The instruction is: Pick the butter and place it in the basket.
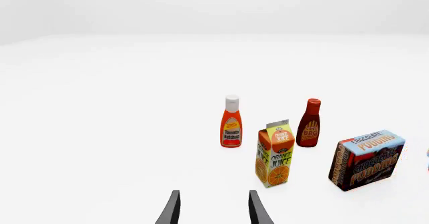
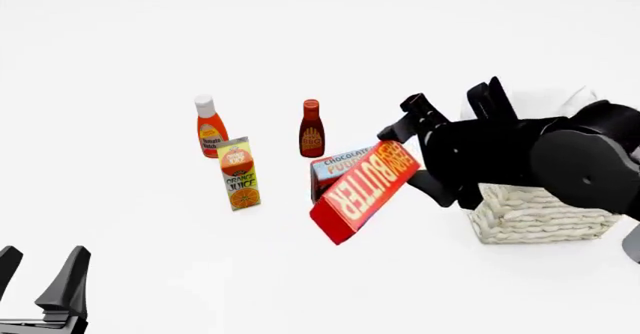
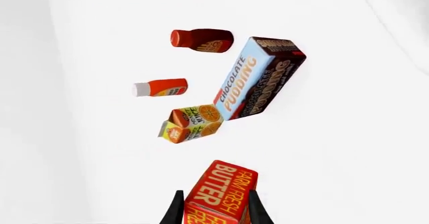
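Observation:
My right gripper (image 2: 410,158) is shut on one end of the butter (image 2: 365,192), a long red box with pale "BUTTER" lettering. It holds the box tilted in the air, in front of the chocolate pudding box and left of the basket (image 2: 530,214). In the right wrist view the butter (image 3: 218,189) sits between the fingers of the gripper (image 3: 214,209). The cream wicker basket stands on the table at the right, partly hidden behind the right arm. My left gripper (image 2: 40,274) is open and empty at the near left; it also shows in the left wrist view (image 1: 213,206).
A chocolate pudding box (image 2: 335,165) stands behind the butter. An orange juice carton (image 2: 240,174), a ketchup bottle (image 2: 210,128) and a BBQ sauce bottle (image 2: 311,129) stand upright in the middle of the white table.

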{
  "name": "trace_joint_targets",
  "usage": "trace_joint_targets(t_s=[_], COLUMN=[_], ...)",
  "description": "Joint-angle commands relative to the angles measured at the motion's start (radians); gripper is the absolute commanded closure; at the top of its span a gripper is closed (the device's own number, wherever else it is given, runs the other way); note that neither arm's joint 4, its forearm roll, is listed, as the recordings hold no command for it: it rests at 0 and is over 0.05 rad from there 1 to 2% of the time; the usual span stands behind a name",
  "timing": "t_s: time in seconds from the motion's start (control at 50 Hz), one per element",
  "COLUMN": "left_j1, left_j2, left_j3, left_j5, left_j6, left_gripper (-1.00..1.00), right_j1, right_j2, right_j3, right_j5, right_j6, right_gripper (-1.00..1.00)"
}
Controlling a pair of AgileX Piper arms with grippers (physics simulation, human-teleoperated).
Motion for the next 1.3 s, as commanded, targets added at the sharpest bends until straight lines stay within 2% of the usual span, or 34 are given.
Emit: trace_joint_targets(t_s=[0.02,0.62,1.08,1.3], left_j1=[0.0,0.0,0.0,0.0], left_j2=[0.0,0.0,0.0,0.0], left_j3=[0.0,0.0,0.0,0.0], left_j5=[0.0,0.0,0.0,0.0], left_j6=[0.0,0.0,0.0,0.0], left_gripper=[-1.0,-1.0,-1.0,-1.0], right_j1=[-0.012,-0.062,-0.148,-0.182], right_j2=[-0.082,-0.219,-0.303,-0.334], right_j3=[-0.027,-0.084,-0.157,-0.157], right_j5=[0.025,0.11,0.187,0.203], right_j6=[0.024,0.041,0.056,0.068], right_gripper=[1.0,1.0,1.0,1.0])
